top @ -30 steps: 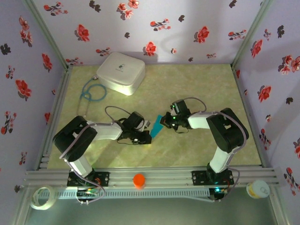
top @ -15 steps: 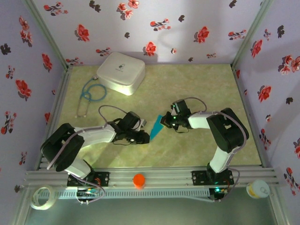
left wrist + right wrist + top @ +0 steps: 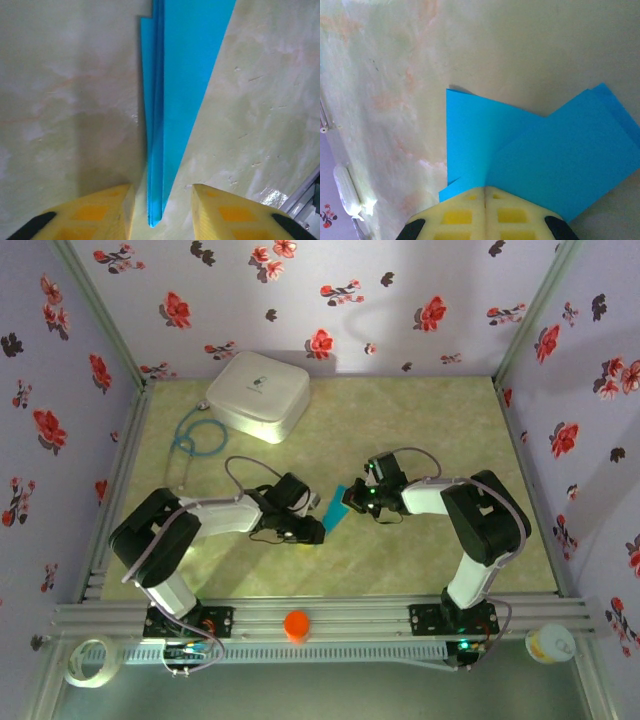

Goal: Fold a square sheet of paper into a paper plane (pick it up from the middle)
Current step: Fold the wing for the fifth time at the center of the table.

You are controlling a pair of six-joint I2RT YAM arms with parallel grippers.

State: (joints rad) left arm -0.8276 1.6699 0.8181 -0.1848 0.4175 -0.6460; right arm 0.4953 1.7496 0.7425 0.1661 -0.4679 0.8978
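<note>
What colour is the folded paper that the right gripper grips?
Plain bright turquoise-blue, unmarked. The folded paper shows best in the left wrist view.

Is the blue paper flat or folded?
Folded: the paper plane shows stacked layers narrowing to a point; the right gripper pinches overlapping flaps.

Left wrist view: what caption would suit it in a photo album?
Pointed tip of the blue paper plane between the open yellow fingers of the left gripper, a gap each side.

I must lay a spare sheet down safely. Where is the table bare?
Bare: the far right, between the white rounded box and the right wall; the near strip along the metal rail. Crowded: the centre, where left gripper and right gripper meet at the paper plane; the stethoscope beside the box.
</note>
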